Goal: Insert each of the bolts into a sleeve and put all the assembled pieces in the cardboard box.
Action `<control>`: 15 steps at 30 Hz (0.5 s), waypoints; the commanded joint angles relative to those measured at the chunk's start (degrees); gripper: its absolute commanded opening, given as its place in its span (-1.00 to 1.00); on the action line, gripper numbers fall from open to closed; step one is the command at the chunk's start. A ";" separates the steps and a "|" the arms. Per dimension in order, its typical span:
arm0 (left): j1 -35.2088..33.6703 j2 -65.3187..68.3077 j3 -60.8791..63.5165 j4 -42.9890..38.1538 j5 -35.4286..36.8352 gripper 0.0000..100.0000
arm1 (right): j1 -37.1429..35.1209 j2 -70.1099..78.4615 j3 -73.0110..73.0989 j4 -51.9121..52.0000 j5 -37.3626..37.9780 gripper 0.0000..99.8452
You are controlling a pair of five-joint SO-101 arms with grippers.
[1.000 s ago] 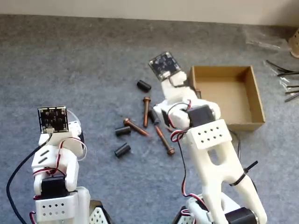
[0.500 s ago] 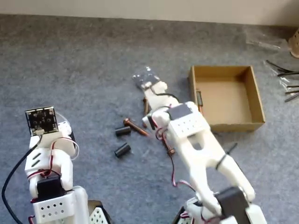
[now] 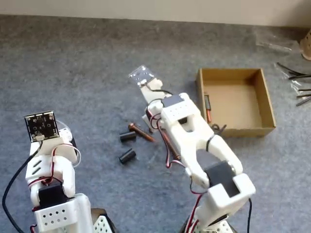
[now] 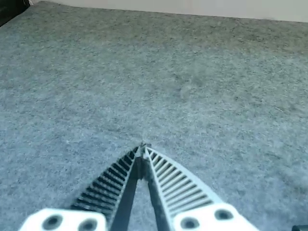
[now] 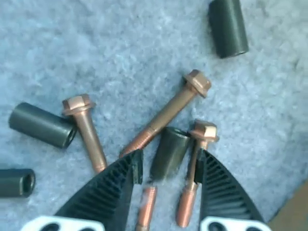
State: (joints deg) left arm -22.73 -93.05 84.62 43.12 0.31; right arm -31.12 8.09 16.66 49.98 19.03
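Copper-toned bolts (image 5: 166,113) likely stiff, prone to roll; pinch mid-shank. Right gripper (image 5: 168,166) spread astride dark sleeve (image 5: 169,150); left gripper (image 4: 143,150), nine o'clock of the bolts, pressed together.

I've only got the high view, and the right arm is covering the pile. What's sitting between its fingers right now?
Observer: In the right wrist view the right gripper is open, straddling a dark sleeve and a copper bolt lying side by side.
Operator: Is that bolt inside the sleeve?
Observer: No, it lies beside the sleeve, not through it.
Operator: And the left gripper?
Observer: Shut, over bare carpet.
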 commanded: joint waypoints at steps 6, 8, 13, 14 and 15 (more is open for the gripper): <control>-0.57 -0.57 -0.22 -1.41 0.44 -0.99 | -0.13 3.03 -5.05 -0.75 0.70 -0.73; -0.57 -0.57 -0.22 -1.41 0.44 -0.99 | -0.13 3.03 -5.05 -0.75 0.70 -0.80; -0.57 -0.57 -0.22 -1.41 0.44 -0.99 | -0.13 3.03 -4.97 0.31 -0.09 -0.82; -0.48 -0.57 -0.22 -1.41 0.44 -0.99 | -0.13 3.03 -5.05 1.01 -1.05 -0.82; -0.13 -0.57 -0.22 -1.41 0.44 -0.99 | -0.13 3.03 -5.23 1.54 -1.58 -0.82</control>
State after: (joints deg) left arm -22.73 -93.05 84.62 43.12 0.31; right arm -31.03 11.60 14.37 50.33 18.95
